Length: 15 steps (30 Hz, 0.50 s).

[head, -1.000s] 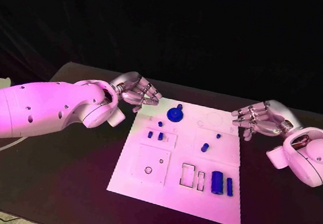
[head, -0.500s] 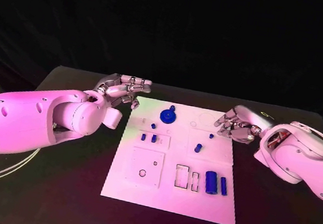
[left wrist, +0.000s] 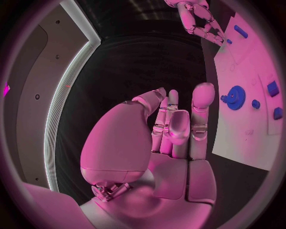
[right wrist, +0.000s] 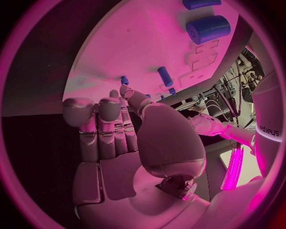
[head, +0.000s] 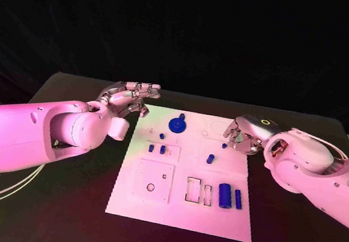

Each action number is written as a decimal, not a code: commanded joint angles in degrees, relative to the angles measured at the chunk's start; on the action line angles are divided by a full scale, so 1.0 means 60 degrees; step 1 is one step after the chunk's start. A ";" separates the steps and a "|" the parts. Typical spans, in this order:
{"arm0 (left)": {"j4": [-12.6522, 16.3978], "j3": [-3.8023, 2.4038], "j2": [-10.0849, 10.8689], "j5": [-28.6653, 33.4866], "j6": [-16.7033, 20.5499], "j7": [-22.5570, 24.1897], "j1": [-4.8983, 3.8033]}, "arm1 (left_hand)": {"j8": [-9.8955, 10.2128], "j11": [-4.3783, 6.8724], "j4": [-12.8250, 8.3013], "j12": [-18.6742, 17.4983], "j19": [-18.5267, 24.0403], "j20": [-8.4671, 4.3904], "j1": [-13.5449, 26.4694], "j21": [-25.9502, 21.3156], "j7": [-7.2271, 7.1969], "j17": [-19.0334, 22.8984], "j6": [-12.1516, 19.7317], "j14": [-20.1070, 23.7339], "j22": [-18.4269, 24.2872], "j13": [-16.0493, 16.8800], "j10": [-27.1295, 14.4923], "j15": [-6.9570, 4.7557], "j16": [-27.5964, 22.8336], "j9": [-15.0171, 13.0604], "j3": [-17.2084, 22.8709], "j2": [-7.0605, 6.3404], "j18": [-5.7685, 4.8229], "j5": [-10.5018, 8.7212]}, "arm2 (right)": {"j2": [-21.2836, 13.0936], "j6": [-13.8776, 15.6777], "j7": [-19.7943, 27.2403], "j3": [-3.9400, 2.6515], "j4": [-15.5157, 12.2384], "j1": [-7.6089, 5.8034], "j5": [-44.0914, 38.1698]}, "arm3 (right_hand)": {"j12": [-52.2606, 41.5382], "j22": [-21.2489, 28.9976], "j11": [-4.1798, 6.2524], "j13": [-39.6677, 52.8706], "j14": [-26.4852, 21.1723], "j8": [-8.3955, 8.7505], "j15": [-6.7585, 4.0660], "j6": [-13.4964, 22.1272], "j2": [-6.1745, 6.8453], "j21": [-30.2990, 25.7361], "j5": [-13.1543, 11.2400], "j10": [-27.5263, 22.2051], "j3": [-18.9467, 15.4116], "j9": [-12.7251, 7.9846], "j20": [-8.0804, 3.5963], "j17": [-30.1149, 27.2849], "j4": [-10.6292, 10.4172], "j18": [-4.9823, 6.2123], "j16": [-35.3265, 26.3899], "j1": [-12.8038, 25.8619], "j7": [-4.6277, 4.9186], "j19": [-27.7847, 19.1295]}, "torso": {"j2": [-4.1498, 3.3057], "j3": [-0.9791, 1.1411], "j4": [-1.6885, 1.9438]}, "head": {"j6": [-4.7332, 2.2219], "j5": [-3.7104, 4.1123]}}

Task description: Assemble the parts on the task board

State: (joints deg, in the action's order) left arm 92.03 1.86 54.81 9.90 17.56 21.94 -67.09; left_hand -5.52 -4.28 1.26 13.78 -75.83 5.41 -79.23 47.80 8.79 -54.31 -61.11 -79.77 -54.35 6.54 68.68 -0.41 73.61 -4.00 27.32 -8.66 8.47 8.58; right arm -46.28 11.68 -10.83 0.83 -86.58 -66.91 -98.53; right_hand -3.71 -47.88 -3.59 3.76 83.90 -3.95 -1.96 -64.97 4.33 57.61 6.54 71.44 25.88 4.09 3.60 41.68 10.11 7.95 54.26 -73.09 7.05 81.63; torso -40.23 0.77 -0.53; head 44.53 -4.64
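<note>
Both hands held empty beside the board point(head: 186, 172).
Left hand point(head: 130, 97) is being held spread; right hand point(head: 242, 133), loosely curled, is being held over the board's edge. "sharpa" is lettered on an arm point(right wrist: 269, 130). Parts point(head: 226, 196) are lying on the board.

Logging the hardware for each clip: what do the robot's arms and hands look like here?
Both arms have smooth, rounded white shells with small dark holes; the left arm trails a thin pale cable. The right arm bears a small glowing ring near the wrist. The left hand and right hand are silver metal with many jointed fingers and smooth, rounded palm covers.
</note>
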 commanded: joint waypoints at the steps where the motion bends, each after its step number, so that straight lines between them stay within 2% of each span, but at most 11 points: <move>1: 0.0061 -0.0004 0.0020 0.0224 -0.0275 0.0260 -0.0001 | -0.0059 0.0001 0.0012 0.0067 0.0081 -0.0010 0.0105 -0.0075 -0.0004 0.0020 -0.0004 0.0085 0.0040 0.0024 -0.0123 0.0000 -0.0051 0.0013 -0.0084 -0.0014 0.0071 0.0014 | 0.0096 -0.0493 -0.0233 -0.0001 0.0030 0.0076 -0.0738 | 0.0010 -0.0169 0.0021 -0.0011 0.0160 0.0030 0.0072 0.0046 0.0098 0.0163 -0.0029 -0.0079 0.0083 0.0000 0.0025 0.0164 -0.0025 -0.0183 0.0160 0.0013 0.0003 -0.0078 | -0.0006 0.0006 0.0008 | 0.0015 -0.0056; 8: 0.0097 -0.0004 0.0050 0.0227 -0.0280 0.0260 -0.0001 | -0.0063 -0.0005 0.0033 0.0110 0.0082 -0.0007 0.0150 -0.0100 -0.0001 0.0038 0.0001 0.0095 0.0055 0.0041 -0.0161 0.0006 -0.0053 0.0013 -0.0139 -0.0003 0.0070 0.0012 | 0.0182 -0.0821 -0.0268 -0.0001 0.0058 0.0206 -0.0805 | 0.0006 -0.0512 0.0025 -0.0007 0.0188 0.0024 0.0066 -0.0020 0.0180 0.0490 -0.0062 -0.0047 0.0193 0.0011 0.0058 0.0471 -0.0116 -0.0193 0.0475 0.0026 0.0004 -0.0102 | 0.0005 0.0000 0.0007 | 0.0056 -0.0108; 15: 0.0109 -0.0004 0.0070 0.0227 -0.0300 0.0220 -0.0001 | -0.0060 -0.0004 0.0025 0.0132 0.0084 -0.0006 0.0147 -0.0121 -0.0001 0.0043 0.0013 0.0099 0.0069 0.0050 -0.0186 0.0006 -0.0051 0.0015 -0.0162 -0.0002 0.0073 0.0014 | 0.0278 -0.0905 -0.0297 -0.0001 0.0193 0.0273 -0.0848 | 0.0020 -0.0738 -0.0008 -0.0015 0.0182 0.0023 0.0076 -0.0045 0.0228 0.0702 -0.0114 -0.0145 0.0292 0.0013 0.0084 0.0708 -0.0203 -0.0199 0.0700 0.0028 0.0048 -0.0147 | 0.0012 -0.0001 -0.0010 | 0.0055 -0.0137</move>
State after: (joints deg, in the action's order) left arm 92.50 1.86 55.21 10.84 17.01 22.51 -67.08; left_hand -5.51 -4.29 1.35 14.20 -75.83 5.41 -78.75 47.47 8.79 -54.13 -61.10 -79.57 -53.99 6.79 67.86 -0.22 73.61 -3.99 26.61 -8.69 8.46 8.58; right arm -44.72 8.29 -11.96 0.72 -85.62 -65.53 -102.08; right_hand -3.72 -52.15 -3.72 3.76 83.90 -3.95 -1.96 -64.98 5.06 61.49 6.18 70.95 27.38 4.09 4.03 45.76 8.93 7.06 58.26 -72.91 7.06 81.21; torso -40.20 0.77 -0.53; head 44.86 -5.41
